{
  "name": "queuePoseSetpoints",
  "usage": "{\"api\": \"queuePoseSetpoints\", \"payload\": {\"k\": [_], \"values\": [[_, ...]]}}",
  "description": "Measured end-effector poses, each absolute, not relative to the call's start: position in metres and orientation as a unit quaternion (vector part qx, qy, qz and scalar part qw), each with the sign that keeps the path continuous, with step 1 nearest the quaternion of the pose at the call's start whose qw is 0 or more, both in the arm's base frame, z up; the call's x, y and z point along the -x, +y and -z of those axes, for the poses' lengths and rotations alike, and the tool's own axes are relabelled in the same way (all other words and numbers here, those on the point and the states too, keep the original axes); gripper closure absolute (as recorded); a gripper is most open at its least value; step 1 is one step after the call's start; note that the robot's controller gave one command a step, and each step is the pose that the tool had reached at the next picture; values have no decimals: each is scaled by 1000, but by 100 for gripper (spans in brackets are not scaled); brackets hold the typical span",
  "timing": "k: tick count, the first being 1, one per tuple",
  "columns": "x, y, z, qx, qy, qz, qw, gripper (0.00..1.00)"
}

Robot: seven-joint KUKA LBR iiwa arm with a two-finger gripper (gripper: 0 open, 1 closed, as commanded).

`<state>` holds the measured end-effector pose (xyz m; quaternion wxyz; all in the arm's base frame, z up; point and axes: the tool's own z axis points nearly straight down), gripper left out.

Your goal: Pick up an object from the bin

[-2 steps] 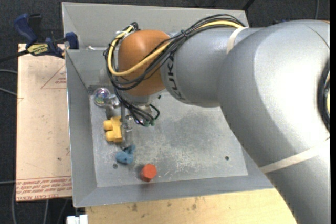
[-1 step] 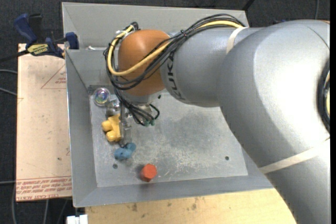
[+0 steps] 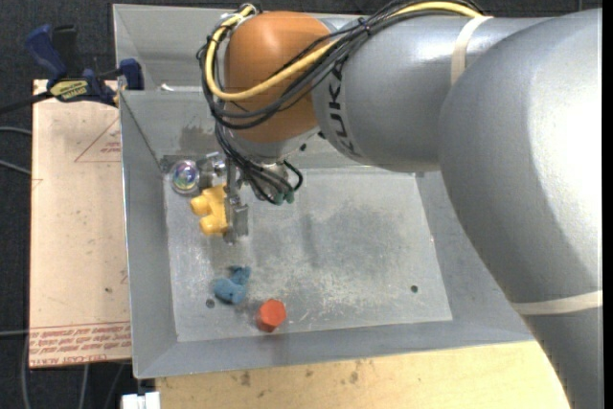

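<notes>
Your gripper [image 3: 234, 223] hangs low at the left end of the bin [image 3: 364, 244]; the lumpy yellow toy [image 3: 210, 211] sits touching its wall-ward side, long axis roughly up-down in view; honestly can't tell if it's open or closed.

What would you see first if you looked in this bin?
The huge silver arm with its round orange cover stretches in from the right over the grey bin. Its gripper hangs in the bin's left part, right beside a lumpy yellow thing. Near the front edge lie a small blue thing and a small red thing.
</notes>
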<state>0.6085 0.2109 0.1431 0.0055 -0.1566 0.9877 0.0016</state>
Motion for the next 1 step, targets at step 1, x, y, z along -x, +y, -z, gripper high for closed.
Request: {"api": "queuePoseSetpoints", "payload": {"k": [1], "values": [[-610,212,-193,156,988,-1,5,100]]}}
